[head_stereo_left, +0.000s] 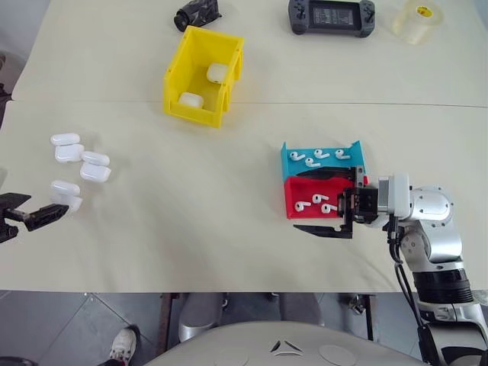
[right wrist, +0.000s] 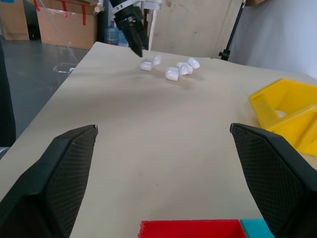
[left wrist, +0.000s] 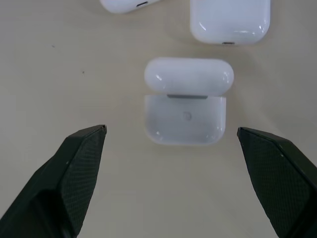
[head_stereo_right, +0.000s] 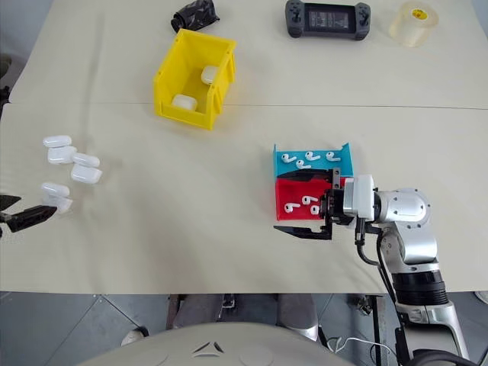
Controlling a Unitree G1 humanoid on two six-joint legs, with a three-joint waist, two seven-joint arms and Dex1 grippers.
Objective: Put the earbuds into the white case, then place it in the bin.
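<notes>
Several white cases (head_stereo_left: pixel 80 160) lie at the table's left. The nearest white case (left wrist: pixel 187 101) lies with its lid swung back, just ahead of my left gripper (left wrist: pixel 171 130), whose fingers stand open on either side of it without touching. Earbuds (head_stereo_left: pixel 313 158) lie in a blue tray (head_stereo_left: pixel 285 156), and more earbuds (head_stereo_left: pixel 320 200) in a red tray (head_stereo_left: pixel 293 211). My right gripper (head_stereo_left: pixel 326 202) is open, pointing left over the red tray and holding nothing. The yellow bin (head_stereo_left: pixel 191 113) stands at the back with two shut cases (head_stereo_left: pixel 217 72) inside.
A black game controller (head_stereo_left: pixel 331 15), a roll of clear tape (head_stereo_left: pixel 418 19) and a dark crumpled object (head_stereo_left: pixel 197 13) lie along the far edge. Bare tabletop stretches between the cases and the trays. The table's front edge runs just below both grippers.
</notes>
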